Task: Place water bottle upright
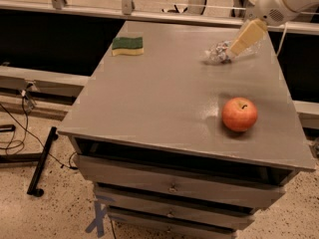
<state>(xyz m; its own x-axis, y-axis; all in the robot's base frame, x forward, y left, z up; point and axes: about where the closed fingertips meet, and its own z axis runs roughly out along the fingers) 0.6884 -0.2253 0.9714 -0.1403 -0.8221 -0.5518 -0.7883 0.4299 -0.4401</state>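
The water bottle is a small clear plastic bottle lying on its side at the far right of the grey table. My gripper comes down from the white arm at the top right, its tan fingers pointing down and left. It hangs directly over the bottle's right part and hides it. Whether it touches the bottle does not show.
A red apple sits near the table's front right. A green and yellow sponge lies at the far left. Drawers are below the tabletop. A black stand and cables lie on the floor at left.
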